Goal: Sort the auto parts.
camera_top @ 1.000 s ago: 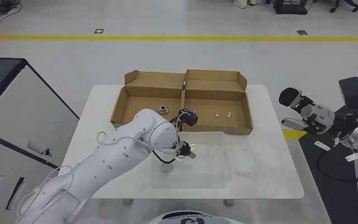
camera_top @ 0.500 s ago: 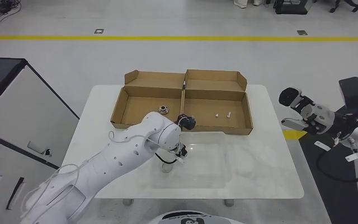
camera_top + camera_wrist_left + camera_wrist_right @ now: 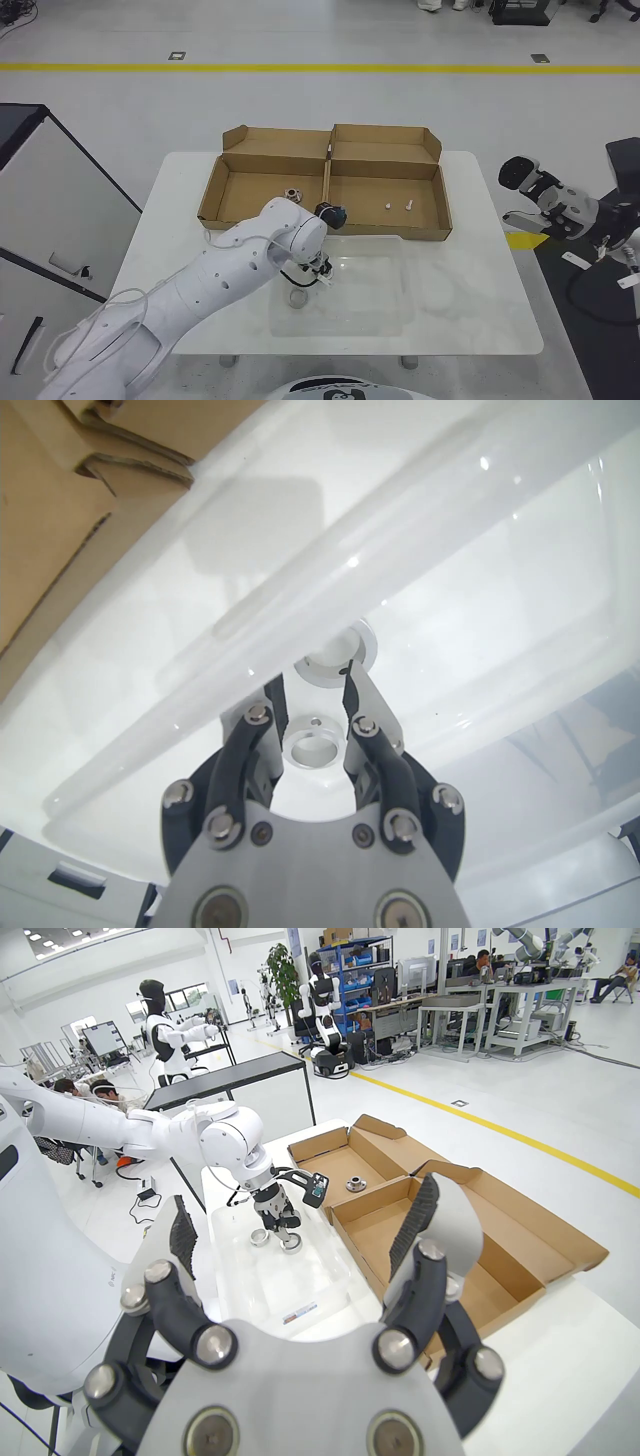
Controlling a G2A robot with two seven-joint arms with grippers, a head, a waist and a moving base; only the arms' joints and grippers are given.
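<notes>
**Left arm at the pick: ring in the tray at the fingertips, not yet lifted**

Step in hand: the pick of a metal part out of the clear tray (image 3: pixel 392 300), ahead of its move to the cardboard box (image 3: pixel 385 152). The left gripper (image 3: pixel 311 677) is standing low inside the tray, its two fingers set apart, their tips at the rim of a silver ring (image 3: pixel 312 748). The pads are lying just beside the ring's rim. Whether they are pressing on it is hard to say from the left wrist view, and the ring appears to be resting on the tray floor, so I am judging the grasp as not yet made.

A second ring (image 3: pixel 336 647) is lying on the side away from the box, apart from the first. In the box, a flanged part (image 3: pixel 291 194) is sitting in the left compartment and two small pale pieces (image 3: pixel 398 206) in the right one.

Pose: the left arm is reaching across the white table (image 3: pixel 480 330) from the robot's left, wrist bent down so that the gripper is pointing almost straight into the tray near its box-side wall. The right gripper (image 3: pixel 515 197) is hanging off the table's right edge, fingers wide apart and holding nothing.

Next move, as I am judging it: closing squarely on the ring without nudging its neighbour, a straight lift over the tray wall, then a choice of compartment.
</notes>
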